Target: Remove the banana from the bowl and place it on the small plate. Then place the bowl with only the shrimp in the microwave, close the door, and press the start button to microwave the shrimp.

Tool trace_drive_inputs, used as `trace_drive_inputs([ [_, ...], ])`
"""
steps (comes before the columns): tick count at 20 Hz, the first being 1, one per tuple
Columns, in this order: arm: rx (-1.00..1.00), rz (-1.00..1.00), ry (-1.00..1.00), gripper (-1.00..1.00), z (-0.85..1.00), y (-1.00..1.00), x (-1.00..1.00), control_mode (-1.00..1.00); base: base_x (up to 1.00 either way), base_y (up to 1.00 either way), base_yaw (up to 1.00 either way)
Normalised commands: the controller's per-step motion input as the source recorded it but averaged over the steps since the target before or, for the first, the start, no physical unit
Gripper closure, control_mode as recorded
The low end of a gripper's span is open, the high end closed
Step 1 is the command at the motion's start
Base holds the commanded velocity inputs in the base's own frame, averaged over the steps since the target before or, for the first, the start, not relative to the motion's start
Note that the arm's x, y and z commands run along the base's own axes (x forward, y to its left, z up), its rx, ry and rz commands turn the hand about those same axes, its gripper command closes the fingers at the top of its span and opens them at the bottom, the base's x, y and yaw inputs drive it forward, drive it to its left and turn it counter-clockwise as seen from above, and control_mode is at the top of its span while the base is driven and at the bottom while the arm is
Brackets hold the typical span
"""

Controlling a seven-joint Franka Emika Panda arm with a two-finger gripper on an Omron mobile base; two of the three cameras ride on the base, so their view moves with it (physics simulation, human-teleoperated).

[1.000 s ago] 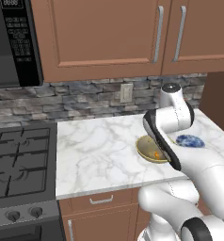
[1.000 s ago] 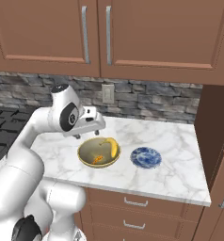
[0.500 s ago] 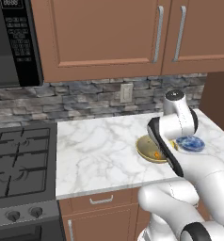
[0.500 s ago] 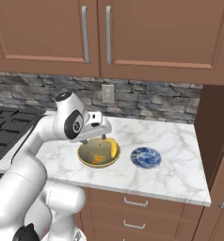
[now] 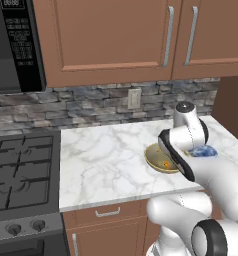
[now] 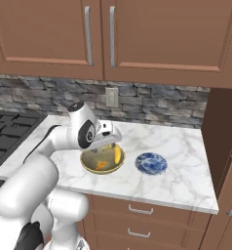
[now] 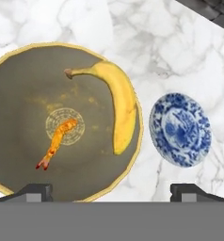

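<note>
While the microwave (image 5: 11, 47) hangs well off to the left above the stove (image 5: 21, 175), the work is confined to the marble counter (image 6: 181, 161), where the bowl (image 7: 20, 84) is seen directly beneath the gripper (image 7: 111, 190). Inside the bowl, the banana (image 7: 121, 108) is laid along the wall on the side nearest the small plate (image 7: 180, 129) (blue-patterned, standing just beside the bowl and apart from it). In the hand view its long axis is seen running roughly up and down, across the line joining the two fingertips, with its stem curling toward the bowl's middle. The shrimp (image 7: 57, 141) is found near the bowl's centre, clear of the banana.

The jaws are spread wide and nothing is held between them; the fingertips (image 7: 36, 190) are seen at the bottom edge, one over the bowl's rim and one outside it, over bare counter below the plate. The banana is judged to lie ahead of the gripper's midpoint, so a forward shift and a descent are likely called for before the jaws can be closed across its width.
</note>
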Motion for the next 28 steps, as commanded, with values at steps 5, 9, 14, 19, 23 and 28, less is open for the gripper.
trace_drive_inputs([
  [5, 0.00, 0.04, 0.00, -1.00, -0.19, 0.00, 0.16, -1.00, 0.00, 0.00, 0.00],
  [9, 0.00, 0.03, 0.00, -1.00, -0.23, 0.00, 0.21, -1.00, 0.00, 0.00, 0.00],
  [14, 0.00, 0.03, 0.00, -1.00, -0.21, -0.01, 0.25, -1.00, 0.00, 0.00, 0.00],
  [19, 0.00, 0.01, 0.01, -1.00, -0.08, -0.04, 0.24, -1.00, 0.00, 0.00, 0.00],
  [23, 0.00, 0.00, 0.04, -1.00, -0.08, -0.11, 0.35, -1.00, 0.00, 0.00, 0.00],
  [28, 0.00, 0.00, 0.08, -1.00, -0.14, -0.07, 0.33, -1.00, 0.00, 0.00, 0.00],
])
